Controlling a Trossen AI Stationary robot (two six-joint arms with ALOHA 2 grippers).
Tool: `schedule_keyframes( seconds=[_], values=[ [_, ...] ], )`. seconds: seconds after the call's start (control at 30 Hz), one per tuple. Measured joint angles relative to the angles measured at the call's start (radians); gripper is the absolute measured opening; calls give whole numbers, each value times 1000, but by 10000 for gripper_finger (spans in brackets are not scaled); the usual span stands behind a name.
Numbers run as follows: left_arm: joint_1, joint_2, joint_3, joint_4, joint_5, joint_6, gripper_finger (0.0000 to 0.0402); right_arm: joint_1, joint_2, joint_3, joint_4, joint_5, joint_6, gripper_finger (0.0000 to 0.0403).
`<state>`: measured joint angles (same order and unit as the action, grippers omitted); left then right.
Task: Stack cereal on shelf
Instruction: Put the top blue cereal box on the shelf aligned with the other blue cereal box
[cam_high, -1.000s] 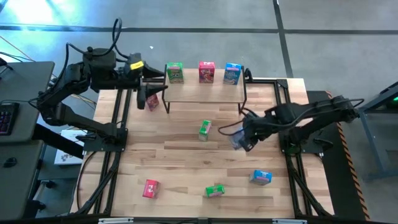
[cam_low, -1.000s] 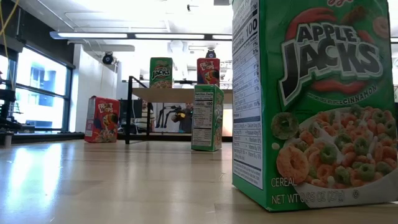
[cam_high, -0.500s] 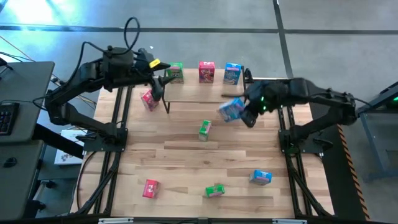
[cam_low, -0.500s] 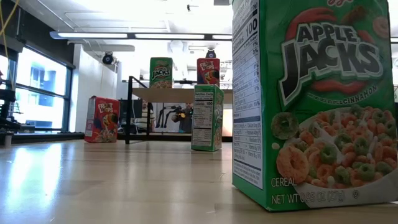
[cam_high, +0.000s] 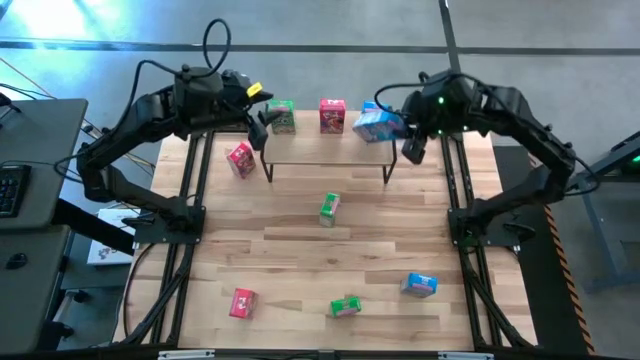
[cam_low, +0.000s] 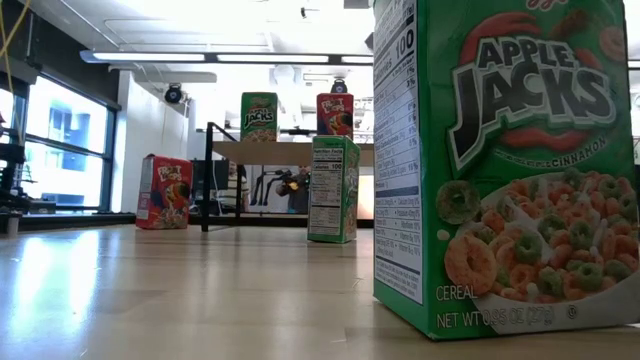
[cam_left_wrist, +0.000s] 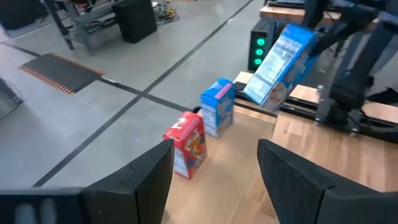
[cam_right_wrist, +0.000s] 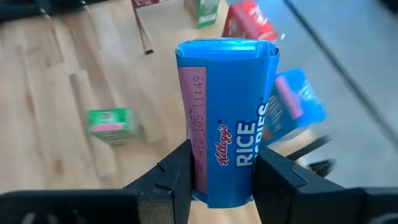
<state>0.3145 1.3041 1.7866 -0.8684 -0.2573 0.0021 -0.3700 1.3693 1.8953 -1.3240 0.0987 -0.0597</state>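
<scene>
— Three boxes stand on the shelf (cam_high: 330, 140) right now: a green box (cam_high: 282, 115), a red box (cam_high: 332, 115) and a blue box (cam_left_wrist: 217, 106) at the far end, half hidden from above.

— And the right gripper (cam_high: 398, 128)?

— Its fingers are clamped on another blue cereal box (cam_high: 377, 124), tilted in the air over the shelf's right end, just above that standing blue one. From its wrist you see the printed side squeezed between both fingers (cam_right_wrist: 177, 174).

— What about the left gripper (cam_high: 262, 122)?

— Up at the shelf's left end, beside the green box, fingers partly open with nothing between them. A red-pink box (cam_high: 240, 159) sits on the table (cam_high: 300, 260) just below it, by the shelf's left leg.

— Anything else still down on the wood?

— Four more. An upright green box (cam_high: 329, 208) in the middle, a red one (cam_high: 242, 302) near the front left, a green one standing upright at the front, and a blue one (cam_high: 420, 285) front right.
</scene>
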Motion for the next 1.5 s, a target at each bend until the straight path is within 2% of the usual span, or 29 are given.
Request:
schedule_keyframes(
  seconds=[0.27, 0.43, 0.5, 0.93, 1.3, 1.5],
  values=[
    [90, 0, 0, 0, 0, 2, 223, -64, 145, 206, -88, -1, -299, 126],
    [132, 0, 0, 0, 0, 2, 223, -82, 256, 320, -242, -1, -374, 126],
    [145, 0, 0, 0, 0, 2, 223, -83, 290, 343, -246, -1, -385, 126],
    [166, 0, 0, -3, 0, 3, 223, -104, 358, 333, -247, -10, -420, 126],
    [166, 0, 0, -4, 0, 37, 223, -122, 360, 327, -245, -54, -386, 126],
    [166, 0, 0, -4, 0, 62, 223, -122, 308, 176, -248, -39, -417, 126]
  ],
)
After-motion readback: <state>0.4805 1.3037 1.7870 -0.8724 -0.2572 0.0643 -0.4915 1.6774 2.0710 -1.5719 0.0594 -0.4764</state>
